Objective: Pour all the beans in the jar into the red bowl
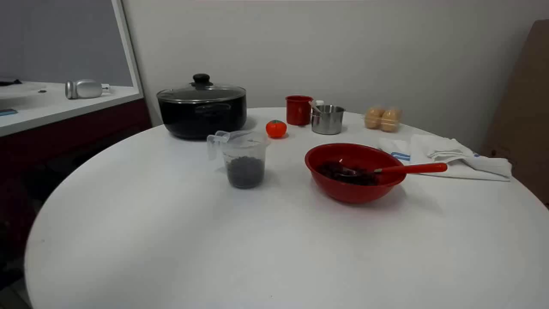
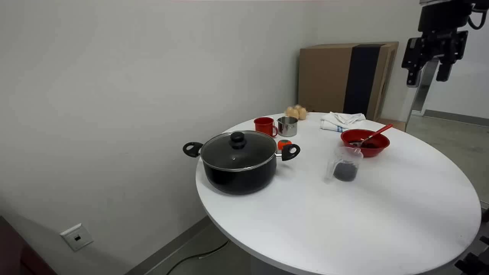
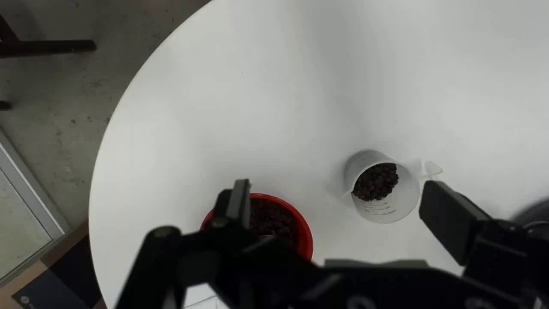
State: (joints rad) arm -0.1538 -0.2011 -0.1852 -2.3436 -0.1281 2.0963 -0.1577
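My gripper [image 2: 428, 77] hangs parted, empty; jar [image 1: 244, 158] upright, I reckon to keep its beans [image 1: 245, 173] in, farther than bowl [image 1: 354, 193] from the table [image 1: 193, 249] edge by the box [image 2: 326, 76].

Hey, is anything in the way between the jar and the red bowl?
Nothing visible stands between the jar and the red bowl; only tabletop shows there. A red-handled utensil rests in the bowl itself.

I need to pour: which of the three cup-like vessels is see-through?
The clear jar: dark beans show through its side, whereas the red cup and metal cup are opaque.
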